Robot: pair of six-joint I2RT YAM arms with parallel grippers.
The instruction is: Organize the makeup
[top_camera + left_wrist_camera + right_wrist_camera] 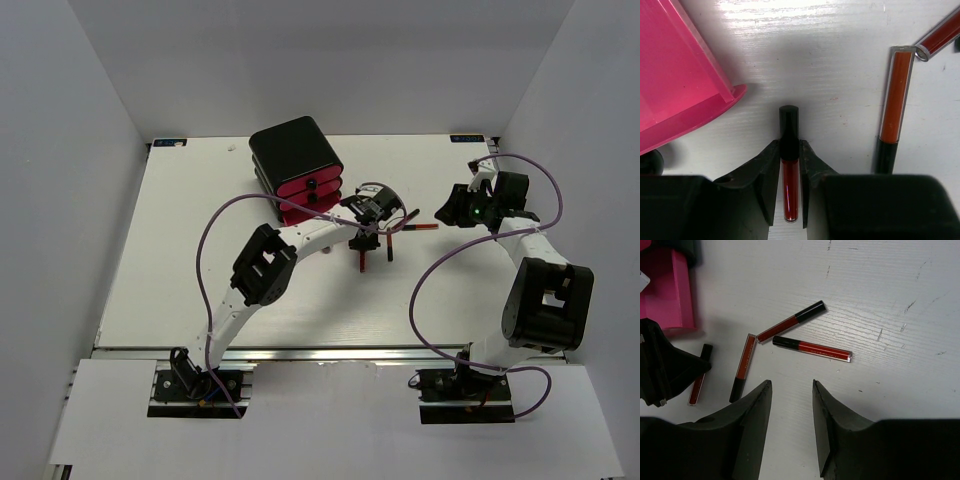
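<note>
A thin dark-red lip stick (pixel 789 165) with a black cap lies on the white table, and my left gripper (pixel 789 145) is part open around it, one finger on each side at the lower end of the cap. Three other lip sticks lie loose to its right: one upright-lying (pixel 742 367), one slanted (pixel 790 322) and one nearly level (pixel 812 348). My right gripper (pixel 791 385) hangs open above bare table just short of them, with nothing between its fingers. In the top view the left gripper (pixel 366 248) is at mid-table and the right gripper (pixel 447 212) is further right.
The black box with pink drawers (pixel 297 165) stands at the back centre. A pink drawer (pixel 675 75) juts out just left of the left gripper. The table (pixel 180 250) is walled by white panels on three sides.
</note>
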